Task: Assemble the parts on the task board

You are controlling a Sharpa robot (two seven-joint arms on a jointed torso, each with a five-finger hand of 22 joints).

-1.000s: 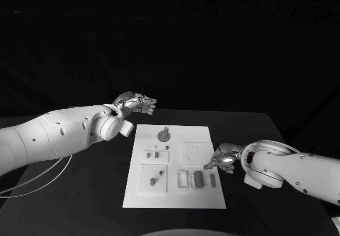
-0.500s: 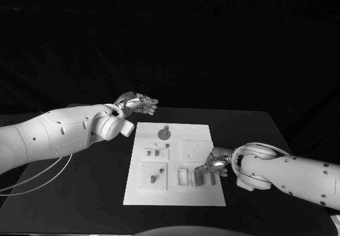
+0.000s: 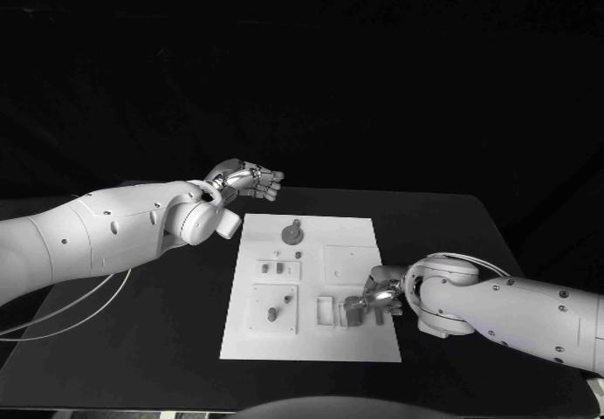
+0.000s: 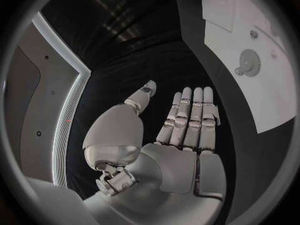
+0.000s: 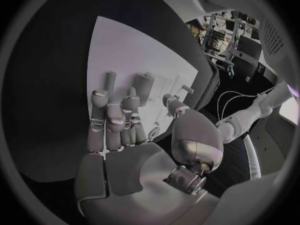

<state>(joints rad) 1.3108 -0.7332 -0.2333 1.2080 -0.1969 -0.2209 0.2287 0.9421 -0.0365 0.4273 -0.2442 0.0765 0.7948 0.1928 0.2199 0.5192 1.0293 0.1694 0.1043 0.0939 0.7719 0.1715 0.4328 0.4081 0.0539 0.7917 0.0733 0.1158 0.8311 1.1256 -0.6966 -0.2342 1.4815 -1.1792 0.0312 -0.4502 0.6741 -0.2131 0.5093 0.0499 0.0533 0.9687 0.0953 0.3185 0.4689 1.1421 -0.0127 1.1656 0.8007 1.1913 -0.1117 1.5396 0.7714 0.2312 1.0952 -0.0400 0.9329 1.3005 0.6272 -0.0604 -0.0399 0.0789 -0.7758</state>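
Overhead, the task board (image 3: 312,288) sat mid-table (image 3: 151,349) as a white plate with several recessed panels. A round disc part (image 3: 292,234) lay at its 12 o'clock end; small dark parts (image 3: 270,271) sat in the 9 o'clock panels, and two bars (image 3: 353,316) lay flat near its 4 o'clock corner. The right hand (image 3: 376,299) was over that corner, fingers down at the bars; contact couldn't be confirmed from here. The left hand (image 3: 244,182) hung off the board past its 11 o'clock corner, well apart from it, holding nothing.

Left wrist view: the left hand (image 4: 181,135) showed flat, fingers (image 4: 194,115) straight and side by side, thumb out, palm empty — released. The task board (image 4: 262,75) curved along one side, carrying the disc part (image 4: 249,62), which read as a round plate with a centre hub. Nothing touched it.

Right wrist view: the right hand (image 5: 125,135) was spread over the task board (image 5: 119,55), fingers loosely bent, thumb apart. The bars (image 5: 144,85) lay just past the fingertips (image 5: 130,104) as rounded grey cylinders. I couldn't tell whether any finger pinched one, so grasp state stays unknown.
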